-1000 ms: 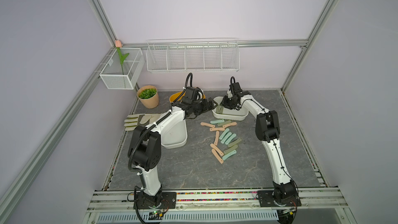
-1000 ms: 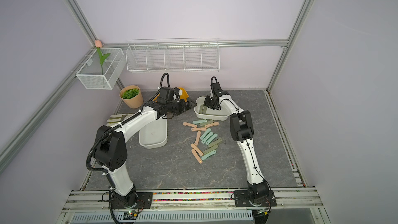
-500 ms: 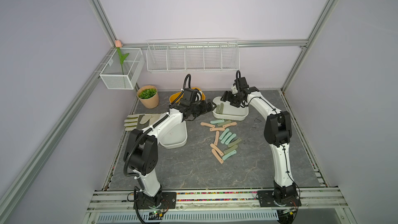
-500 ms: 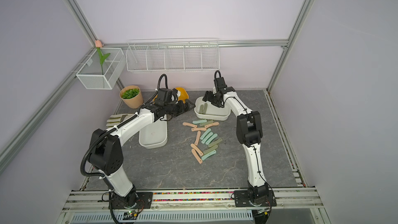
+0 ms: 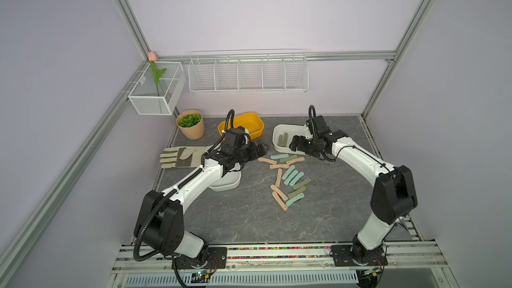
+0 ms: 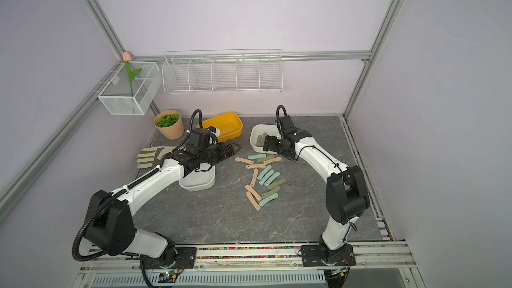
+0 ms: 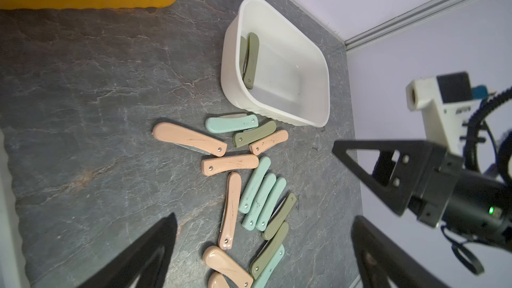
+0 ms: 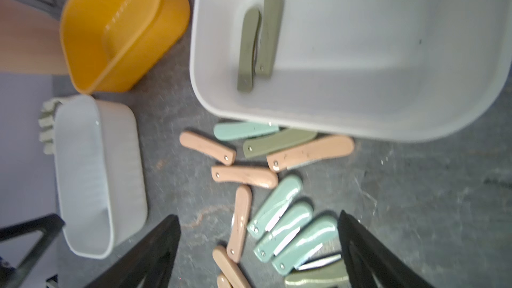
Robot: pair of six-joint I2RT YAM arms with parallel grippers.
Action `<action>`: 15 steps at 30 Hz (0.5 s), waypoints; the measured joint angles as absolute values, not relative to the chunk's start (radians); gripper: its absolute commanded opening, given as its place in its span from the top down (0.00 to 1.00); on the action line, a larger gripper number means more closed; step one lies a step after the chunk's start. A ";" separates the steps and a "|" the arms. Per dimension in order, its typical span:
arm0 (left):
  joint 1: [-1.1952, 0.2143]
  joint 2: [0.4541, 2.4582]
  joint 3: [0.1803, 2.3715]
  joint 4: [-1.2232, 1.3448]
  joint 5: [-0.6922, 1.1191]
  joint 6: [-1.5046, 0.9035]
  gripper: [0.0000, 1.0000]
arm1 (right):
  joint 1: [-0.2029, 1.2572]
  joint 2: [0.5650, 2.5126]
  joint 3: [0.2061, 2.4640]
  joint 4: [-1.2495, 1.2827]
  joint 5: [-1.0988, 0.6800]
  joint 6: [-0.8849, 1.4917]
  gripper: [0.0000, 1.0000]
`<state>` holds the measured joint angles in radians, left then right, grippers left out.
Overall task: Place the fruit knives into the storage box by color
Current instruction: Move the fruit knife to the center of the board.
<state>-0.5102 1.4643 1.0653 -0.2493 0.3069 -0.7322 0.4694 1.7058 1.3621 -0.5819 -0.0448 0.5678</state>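
Observation:
Several peach, mint and olive fruit knives (image 5: 288, 178) lie loose in a pile mid-table, seen in both top views (image 6: 263, 181). Two olive knives (image 8: 260, 37) rest in the white storage box (image 5: 277, 131) at the back. My right gripper (image 5: 295, 143) hangs open and empty over that box's near rim; in its wrist view the gripper (image 8: 258, 215) frames mint knives (image 8: 285, 231) below. My left gripper (image 5: 261, 146) is open and empty left of the pile; in its wrist view the gripper (image 7: 264, 218) looks down on the pile (image 7: 249, 195).
A yellow box (image 5: 249, 123) stands at the back behind my left gripper. A second white box (image 5: 224, 187) sits under my left forearm. A work glove (image 5: 180, 156) and a potted plant (image 5: 190, 124) are at the left. Wire baskets hang on the back wall.
My right gripper has opened and drawn back from inside the white box to its near rim. The left arm has drawn back toward the front left.

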 measured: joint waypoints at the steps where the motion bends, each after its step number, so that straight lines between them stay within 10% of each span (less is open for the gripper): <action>1: -0.511 1.459 1.061 -0.253 0.307 -0.733 0.01 | 0.489 1.687 1.326 -0.588 -0.025 0.568 0.07; 15: -0.565 1.393 1.049 -0.286 0.258 -0.729 0.01 | 0.645 1.567 1.062 -0.669 0.224 0.575 0.09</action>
<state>-0.5648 1.3933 1.0492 -0.2859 0.2584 -0.7292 0.6445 1.5669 1.0618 -0.6689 0.2241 0.5747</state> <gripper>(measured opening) 0.994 0.928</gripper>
